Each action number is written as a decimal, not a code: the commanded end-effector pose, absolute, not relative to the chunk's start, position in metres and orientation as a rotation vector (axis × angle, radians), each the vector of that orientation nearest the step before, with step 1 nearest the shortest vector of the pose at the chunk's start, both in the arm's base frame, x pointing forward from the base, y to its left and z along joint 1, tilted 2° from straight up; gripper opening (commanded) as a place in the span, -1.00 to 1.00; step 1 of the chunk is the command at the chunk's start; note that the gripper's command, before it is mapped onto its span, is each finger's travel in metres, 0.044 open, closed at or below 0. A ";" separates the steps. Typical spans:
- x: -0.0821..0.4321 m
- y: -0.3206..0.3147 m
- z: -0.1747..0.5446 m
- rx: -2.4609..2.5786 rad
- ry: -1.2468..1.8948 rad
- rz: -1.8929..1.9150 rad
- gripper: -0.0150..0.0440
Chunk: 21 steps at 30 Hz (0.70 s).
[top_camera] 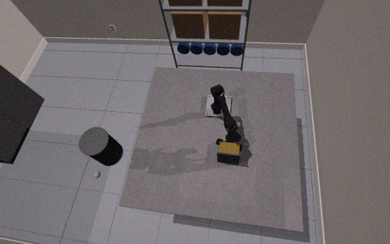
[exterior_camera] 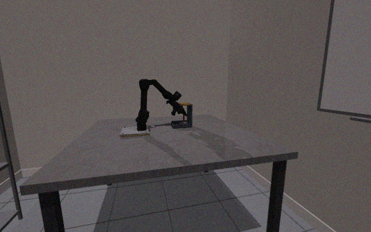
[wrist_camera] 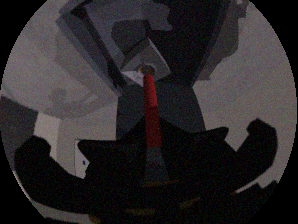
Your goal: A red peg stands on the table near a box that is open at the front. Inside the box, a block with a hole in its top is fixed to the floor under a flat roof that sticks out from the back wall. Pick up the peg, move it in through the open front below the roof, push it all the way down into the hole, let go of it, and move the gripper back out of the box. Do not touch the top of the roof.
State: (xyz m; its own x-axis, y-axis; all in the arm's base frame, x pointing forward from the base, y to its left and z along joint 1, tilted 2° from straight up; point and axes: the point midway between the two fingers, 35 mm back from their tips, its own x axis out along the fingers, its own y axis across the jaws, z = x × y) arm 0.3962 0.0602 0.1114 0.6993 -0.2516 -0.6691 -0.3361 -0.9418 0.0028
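The red peg point(exterior_camera: 183, 118) point(wrist_camera: 150, 100) stands near upright between the fingers. My gripper point(exterior_camera: 185, 114) point(wrist_camera: 150, 118) is shut on it, with the fingertips inside the box point(exterior_camera: 189, 116) point(wrist_camera: 182, 111) and below the yellow roof point(top_camera: 229, 148) point(exterior_camera: 185, 104). In the wrist view the peg's far end is at the near edge of the hole in the grey block point(wrist_camera: 150, 52); whether it has entered cannot be told. In the top view the roof hides the peg, block and fingertips.
The box's dark back wall point(top_camera: 229, 158) stands just beyond the fingers, and the roof is close over them. The arm's white base plate point(top_camera: 209, 110) point(exterior_camera: 129, 130) is on the grey table point(top_camera: 181, 102) point(exterior_camera: 108, 154), in front of the box's open side.
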 end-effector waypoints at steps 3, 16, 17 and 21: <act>0.393 0.059 0.102 -2.786 0.480 1.083 -0.49; 0.394 0.059 0.087 -2.786 0.481 1.083 -0.49; 0.394 0.059 0.086 -2.786 0.481 1.083 -0.49; 0.394 0.059 0.082 -2.786 0.481 1.083 -0.49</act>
